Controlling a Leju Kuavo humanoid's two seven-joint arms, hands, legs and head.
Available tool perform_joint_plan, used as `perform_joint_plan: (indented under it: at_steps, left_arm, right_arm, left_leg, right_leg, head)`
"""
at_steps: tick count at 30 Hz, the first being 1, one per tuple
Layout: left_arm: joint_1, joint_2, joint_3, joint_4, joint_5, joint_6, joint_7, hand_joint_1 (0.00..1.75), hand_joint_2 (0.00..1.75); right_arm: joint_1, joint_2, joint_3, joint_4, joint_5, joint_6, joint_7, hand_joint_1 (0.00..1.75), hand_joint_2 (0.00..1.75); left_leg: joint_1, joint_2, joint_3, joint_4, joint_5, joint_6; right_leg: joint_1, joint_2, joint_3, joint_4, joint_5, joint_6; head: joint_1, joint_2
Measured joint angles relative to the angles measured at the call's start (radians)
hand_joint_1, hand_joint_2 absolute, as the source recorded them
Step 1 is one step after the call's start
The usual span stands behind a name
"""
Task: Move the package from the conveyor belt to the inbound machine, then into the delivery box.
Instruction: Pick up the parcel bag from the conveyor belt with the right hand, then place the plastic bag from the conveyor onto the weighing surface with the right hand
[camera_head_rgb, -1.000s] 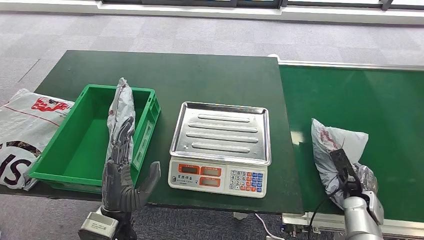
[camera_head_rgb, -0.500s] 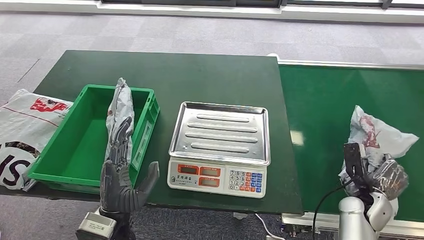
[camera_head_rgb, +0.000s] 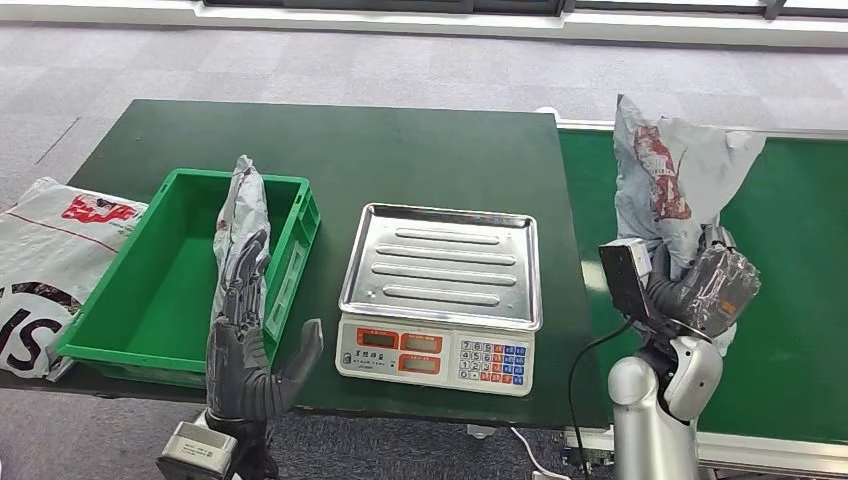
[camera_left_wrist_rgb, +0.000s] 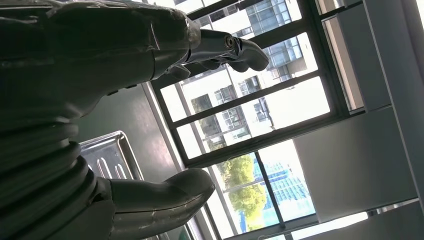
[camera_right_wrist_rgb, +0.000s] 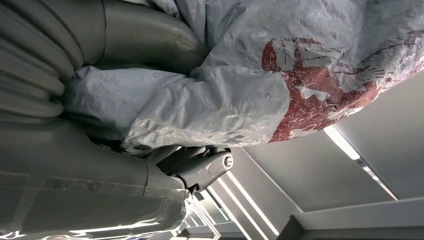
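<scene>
My right hand (camera_head_rgb: 705, 290) grips a crumpled grey package with a red print (camera_head_rgb: 675, 175) and holds it upright in the air over the near left part of the green conveyor belt (camera_head_rgb: 790, 200). Close up, the package (camera_right_wrist_rgb: 260, 90) bulges out between the thumb and fingers (camera_right_wrist_rgb: 200, 167). The scale with its steel tray (camera_head_rgb: 442, 262) stands on the green table to the left of the package. Further left stands the green delivery box (camera_head_rgb: 150, 300) with a grey package (camera_head_rgb: 242, 215) leaning against its right wall. My left hand (camera_head_rgb: 245, 350) is raised, fingers spread, at the table's front edge by the box.
A white printed bag (camera_head_rgb: 45, 260) lies at the table's left end. The scale's keypad and displays (camera_head_rgb: 440, 352) face me. The steel tray (camera_left_wrist_rgb: 107, 157) and windows appear past my left hand (camera_left_wrist_rgb: 150, 195). A black cable hangs near my right forearm.
My right hand has lifted the package off the belt, raising it and bringing it left toward the scale. The left hand has barely moved.
</scene>
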Motion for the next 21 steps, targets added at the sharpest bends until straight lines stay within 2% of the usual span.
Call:
perform_joint_plan:
  at_steps: [6, 13, 21]
  left_arm:
    - [-0.02, 0.008, -0.021, 0.029, 0.028, 0.02, -0.021, 0.0, 1.75]
    - [-0.051, 0.016, -0.05, 0.07, 0.052, 0.026, -0.04, 0.0, 1.75]
    - [-0.106, 0.018, -0.091, 0.105, 0.076, 0.038, -0.041, 0.0, 1.75]
  right_arm:
    - [0.005, 0.004, 0.152, -0.012, -0.026, 0.02, -0.023, 1.75, 1.75]
    - [-0.017, 0.016, 0.363, 0.039, -0.022, 0.058, -0.01, 1.75, 1.75]
    - [-0.091, 0.071, 0.49, 0.231, -0.076, 0.075, -0.004, 1.75, 1.75]
  left_leg:
    - [0.0, 0.001, 0.0, 0.0, 0.0, 0.0]
    - [0.001, 0.001, 0.0, 0.0, 0.0, -0.001]
    - [0.001, 0.0, 0.0, 0.0, 0.0, -0.001]
  right_leg:
    - [0.0, 0.001, -0.001, 0.0, 0.0, 0.0]
    - [0.001, 0.001, -0.001, 0.0, 0.0, 0.0]
    - [0.001, 0.001, 0.0, 0.0, 0.0, 0.0]
  head:
    - [0.0, 0.0]
    - [0.0, 0.0]
    - [0.0, 0.0]
